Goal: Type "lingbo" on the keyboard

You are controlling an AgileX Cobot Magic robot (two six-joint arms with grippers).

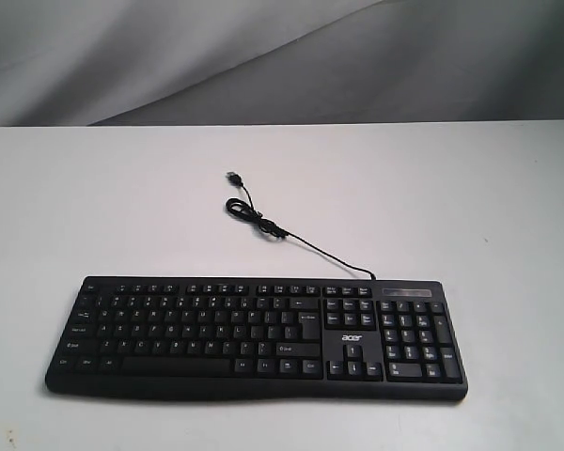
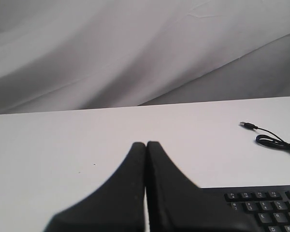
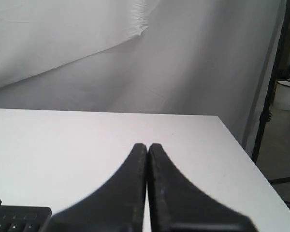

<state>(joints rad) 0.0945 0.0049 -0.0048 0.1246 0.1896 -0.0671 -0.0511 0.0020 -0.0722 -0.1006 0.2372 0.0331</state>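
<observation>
The wide black keyboard (image 1: 254, 336) with white legends and an "acer" logo lies across the near part of the white table. Its thin black cable (image 1: 263, 222) runs back from its top edge to a loop and a USB plug. Neither gripper shows in the exterior view. In the left wrist view my left gripper (image 2: 146, 144) is shut, fingers pressed together and empty, with a corner of the keyboard (image 2: 266, 210) beside it and the cable (image 2: 268, 140) farther off. My right gripper (image 3: 148, 145) is shut and empty too, with a keyboard corner (image 3: 17, 217) to one side.
The white table (image 1: 451, 207) ends at a grey cloth backdrop (image 1: 263, 56). In the right wrist view the table's side edge (image 3: 253, 169) drops off, with a black stand pole (image 3: 270, 92) and a white bin (image 3: 286, 94) beyond it.
</observation>
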